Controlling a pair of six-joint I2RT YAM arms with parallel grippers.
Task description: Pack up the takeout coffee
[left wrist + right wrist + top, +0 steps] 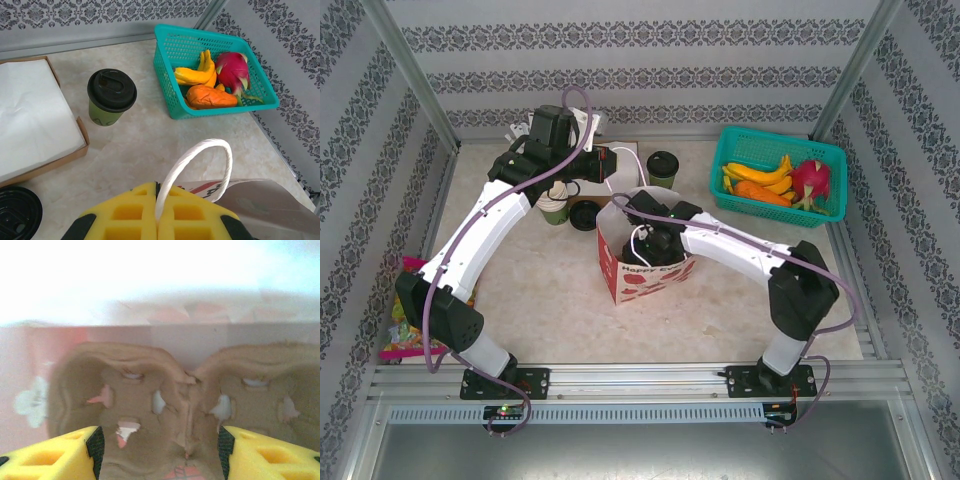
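The takeout coffee stands near the table's far edge, not yet packed. The left gripper pinches the white handle of the paper bag. The right gripper, fingers wide and empty, hangs inside the bag over the pulp cup carrier.

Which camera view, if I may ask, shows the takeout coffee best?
The left wrist view: the takeout coffee stands near and unobstructed, lid and side clear. The top external view shows it small and distant.
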